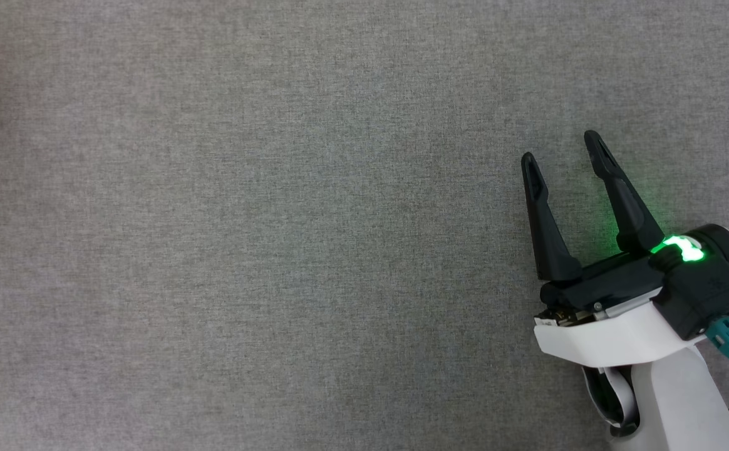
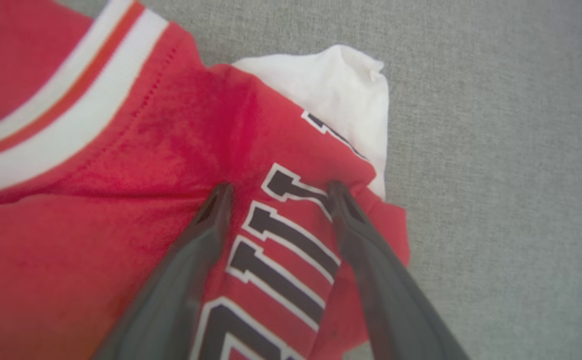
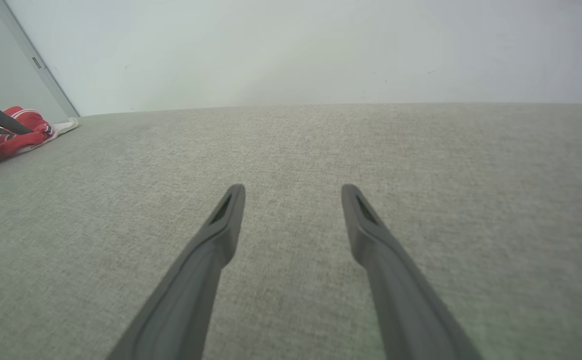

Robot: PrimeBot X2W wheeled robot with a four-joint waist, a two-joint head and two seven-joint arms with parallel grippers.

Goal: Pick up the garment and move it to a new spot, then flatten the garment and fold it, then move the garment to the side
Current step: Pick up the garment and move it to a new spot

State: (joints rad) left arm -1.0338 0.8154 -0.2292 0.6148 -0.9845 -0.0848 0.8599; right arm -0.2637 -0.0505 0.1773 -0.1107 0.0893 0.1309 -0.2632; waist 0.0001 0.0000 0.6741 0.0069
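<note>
A grey woven cloth surface (image 1: pixel 277 250) reaches a plain pale wall (image 3: pixel 296 50). On it lies the crumpled red jersey T-shirt with white sleeves (image 2: pixel 171 125), the left claw (image 2: pixel 281 192) spread over its black letters. The right claw (image 1: pixel 560 149), spread and empty, is well apart from it.

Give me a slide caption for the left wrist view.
Open left gripper over the bunched red garment, straddling its black lettering, on a grey surface.
</note>
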